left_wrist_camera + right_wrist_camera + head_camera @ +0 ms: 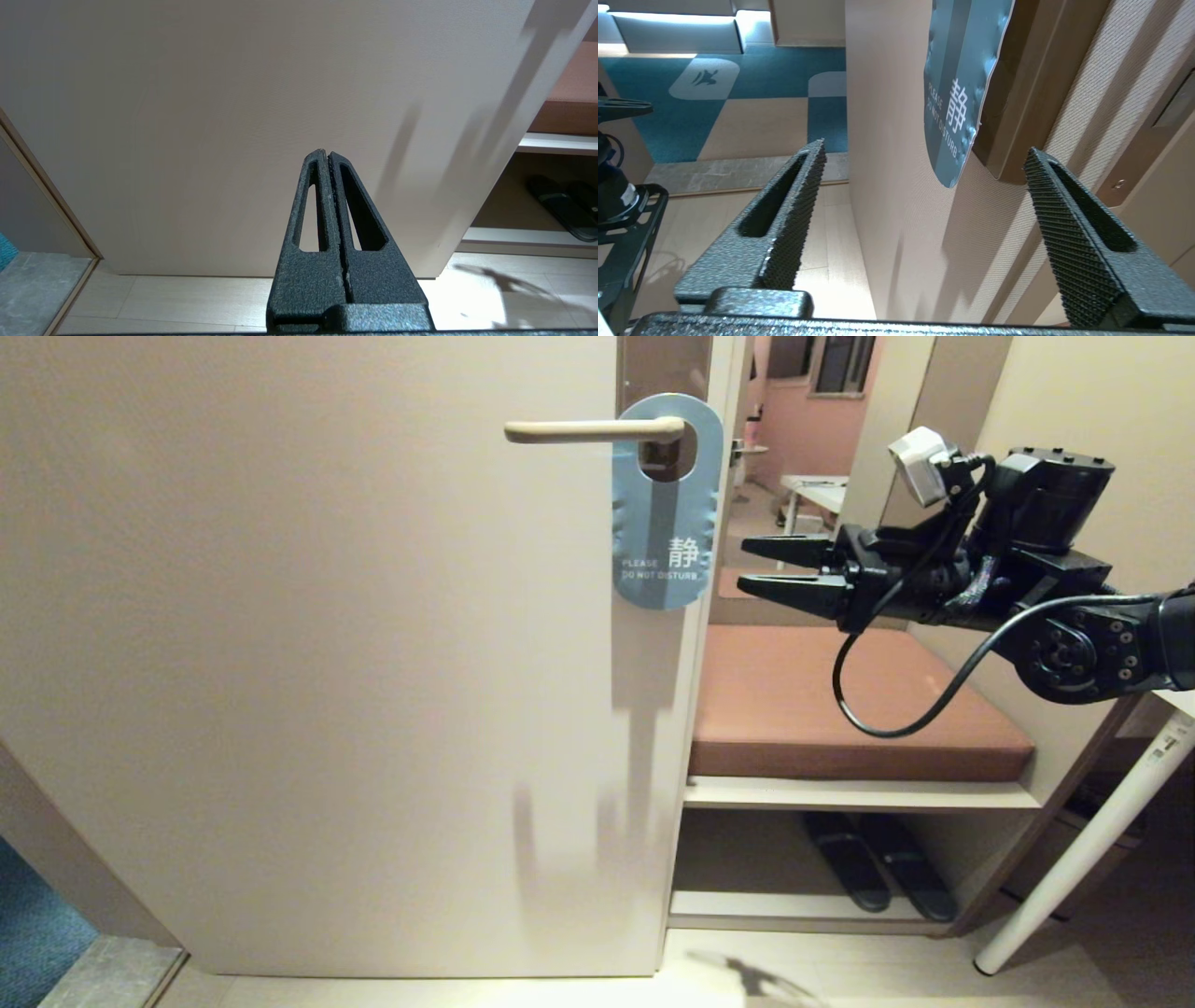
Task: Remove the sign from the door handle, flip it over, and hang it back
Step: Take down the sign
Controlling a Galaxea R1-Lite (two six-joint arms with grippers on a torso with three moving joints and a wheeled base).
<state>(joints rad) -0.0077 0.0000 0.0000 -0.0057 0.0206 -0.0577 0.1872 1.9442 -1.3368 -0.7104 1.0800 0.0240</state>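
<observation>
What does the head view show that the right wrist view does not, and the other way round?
Only the head view shows the door handle running through the sign's hole, the right arm from outside, the cushioned bench and the dark slippers on the shelf below it. Only the right wrist view shows the pattern of the blue carpet past the door's edge. Both show the sign hanging against the door and the right claw open, short of the sign and not touching it.

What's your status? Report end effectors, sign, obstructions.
Right end effector open, level with the sign, clear of it. Sign hangs on the door handle, text showing. Left end effector shut, parked low. Nothing between.
</observation>
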